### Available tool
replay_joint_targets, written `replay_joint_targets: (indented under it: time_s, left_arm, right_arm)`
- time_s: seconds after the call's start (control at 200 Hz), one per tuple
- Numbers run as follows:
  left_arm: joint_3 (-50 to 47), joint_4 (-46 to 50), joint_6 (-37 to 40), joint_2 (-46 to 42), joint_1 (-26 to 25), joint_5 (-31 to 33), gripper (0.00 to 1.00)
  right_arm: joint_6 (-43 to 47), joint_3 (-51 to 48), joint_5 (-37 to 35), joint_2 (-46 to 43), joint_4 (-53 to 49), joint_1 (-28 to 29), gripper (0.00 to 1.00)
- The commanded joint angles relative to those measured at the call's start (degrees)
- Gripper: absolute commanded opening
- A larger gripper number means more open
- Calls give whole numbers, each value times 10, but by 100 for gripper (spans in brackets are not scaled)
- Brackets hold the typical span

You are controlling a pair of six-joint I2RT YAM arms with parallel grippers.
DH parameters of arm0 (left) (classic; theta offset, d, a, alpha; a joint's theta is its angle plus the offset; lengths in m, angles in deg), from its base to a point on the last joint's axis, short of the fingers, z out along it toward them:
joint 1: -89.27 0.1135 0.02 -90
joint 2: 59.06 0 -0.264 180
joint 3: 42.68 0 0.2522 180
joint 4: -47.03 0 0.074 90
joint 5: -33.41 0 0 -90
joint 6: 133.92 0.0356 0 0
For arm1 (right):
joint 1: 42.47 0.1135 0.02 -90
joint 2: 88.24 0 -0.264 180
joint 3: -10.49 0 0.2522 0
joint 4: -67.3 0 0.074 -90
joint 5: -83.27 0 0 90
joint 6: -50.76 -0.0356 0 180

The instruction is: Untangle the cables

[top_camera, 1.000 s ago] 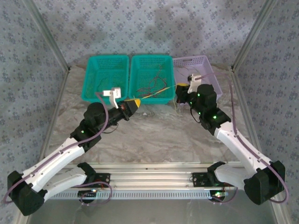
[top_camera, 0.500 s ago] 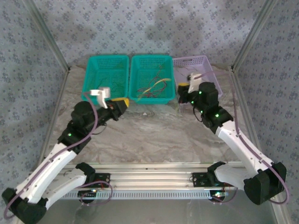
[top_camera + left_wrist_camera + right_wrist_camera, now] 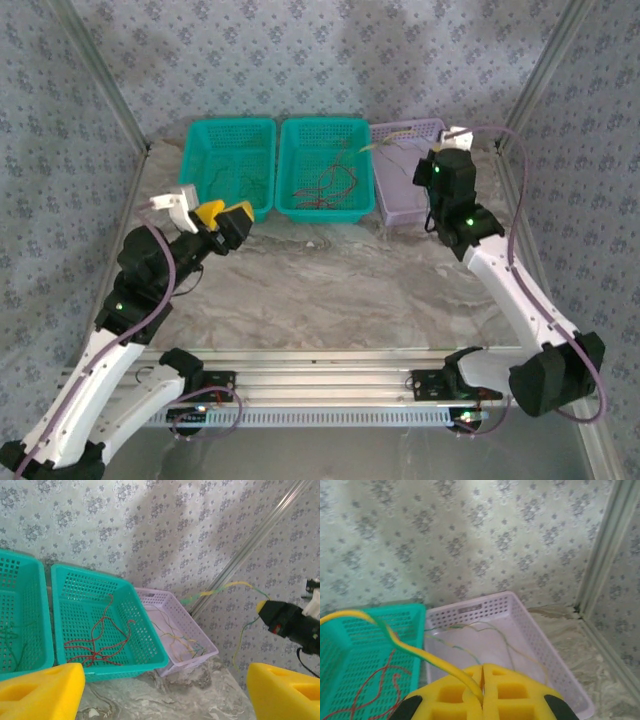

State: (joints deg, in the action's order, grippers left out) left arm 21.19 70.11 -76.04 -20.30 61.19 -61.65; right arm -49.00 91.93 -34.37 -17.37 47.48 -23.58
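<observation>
**While the left gripper [image 3: 224, 215] gapes empty, the right gripper [image 3: 482, 676] pinches a yellow wire [image 3: 395, 639]**

Where the marbled table [image 3: 320, 290] is nearest the teal baskets, the left gripper hangs above its left side. Its yellow fingers are spread wide apart with nothing between them, and it points toward the baskets.

Farther back, three baskets stand side by side along the wall. The left teal basket [image 3: 200, 150] holds thin green wires [image 3: 240, 185]. The middle teal basket [image 3: 325, 124] holds curly red wires [image 3: 320, 185]. The lilac basket [image 3: 400, 128], at the right end, holds a few pale yellow and green strands [image 3: 175, 637].

High over the lilac basket, the right gripper has its fingers pressed together on the yellow wire. This wire arcs through the air toward the middle teal basket and turns green along part of its length. A thinner tail dangles below the gripper. Of the cables, only this one is off the baskets' floors.

Behind everything rises the flower-patterned wall [image 3: 320, 60].
</observation>
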Motion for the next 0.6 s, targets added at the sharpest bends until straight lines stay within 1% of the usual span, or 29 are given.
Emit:
replay_joint_targets:
  time_s: [0.0,0.195,0.415,0.505,0.595]
  left_arm:
    - [4,8,4,10,3,-17,85]
    - [-2,24,-9,28,3,-21,99]
    - [-4,42,-11,53,3,-21,99]
    - [-6,47,-13,61,3,-14,100]
    - [-6,59,-15,68,3,-4,100]
  right_arm:
    - [12,51,-40,60,-21,-26,0]
    - [-10,92,18,170,-17,-76,0]
    - [-25,172,57,294,-61,-103,0]
    - [-22,200,58,335,-66,-106,0]
    - [-27,242,60,381,-100,-113,0]
